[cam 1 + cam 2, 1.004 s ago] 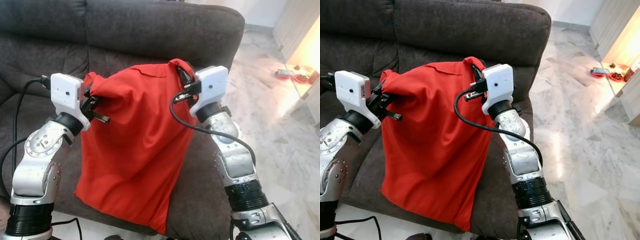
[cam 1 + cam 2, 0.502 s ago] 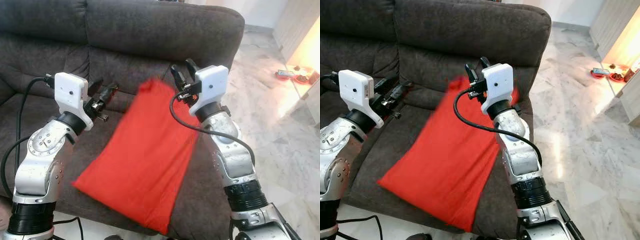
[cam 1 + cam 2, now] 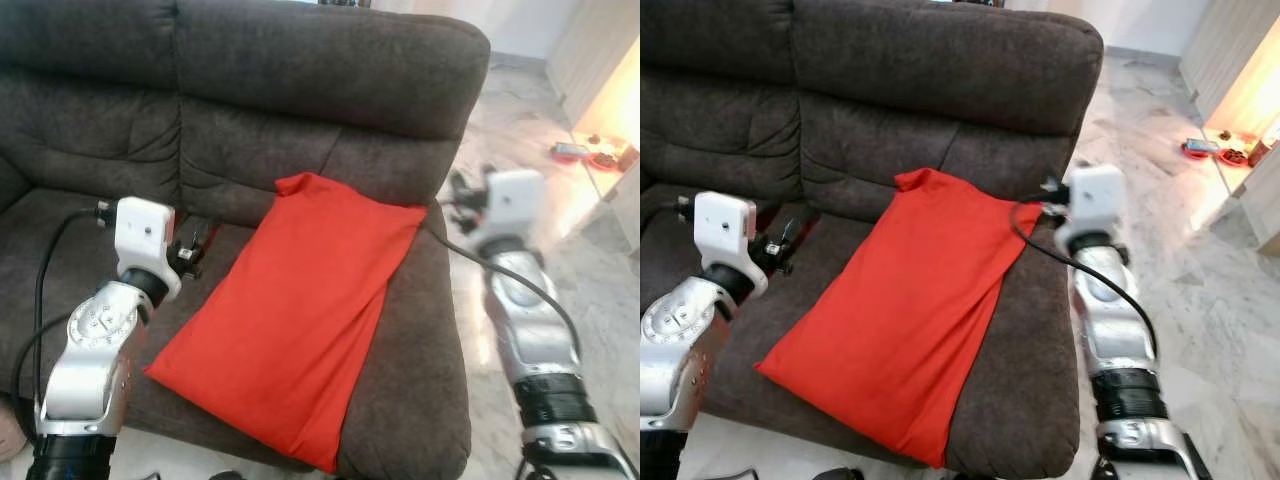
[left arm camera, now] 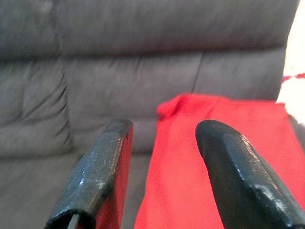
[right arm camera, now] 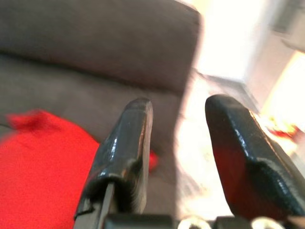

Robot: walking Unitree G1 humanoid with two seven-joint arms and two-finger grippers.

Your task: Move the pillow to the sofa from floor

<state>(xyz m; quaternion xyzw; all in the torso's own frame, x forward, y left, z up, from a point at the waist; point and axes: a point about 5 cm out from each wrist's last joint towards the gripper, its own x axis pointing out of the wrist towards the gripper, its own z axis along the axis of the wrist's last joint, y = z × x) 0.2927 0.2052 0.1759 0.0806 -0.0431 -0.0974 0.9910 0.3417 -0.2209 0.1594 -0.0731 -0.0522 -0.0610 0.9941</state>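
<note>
1. My left arm is bent at the elbow with its forearm raised, and the left gripper (image 3: pixel 193 247) sits low over the sofa (image 3: pixel 300 70) seat, to the left of the pillow (image 3: pixel 300 310).
2. My right arm stands out past the sofa's right edge, its wrist beside the upper right corner of the seat; the picture of it is blurred in the head views. The right gripper (image 5: pixel 174 119) points toward the sofa's right end and the bright floor beyond.
3. In the left wrist view the two black fingers (image 4: pixel 102 167) stand apart with a plain gap between them and nothing held.
4. In the right wrist view the fingers (image 5: pixel 128 143) are likewise spread, with empty space between them.
5. The red pillow lies flat on the seat cushion, slanting from its upper end near the backrest down to its lower corner at the seat's front edge. That lower corner appears to hang slightly over the front.
6. The pillow's upper right corner is close to the sofa's right edge. To its left I see bare dark seat between it and my left gripper.
7. Right of the sofa is marble floor (image 3: pixel 590 270), with some small items (image 3: pixel 590 152) on a low surface far right.
8. The pillow is beyond the left fingers and apart from them; its red corner lies beside and behind the right fingers, not touching.
</note>
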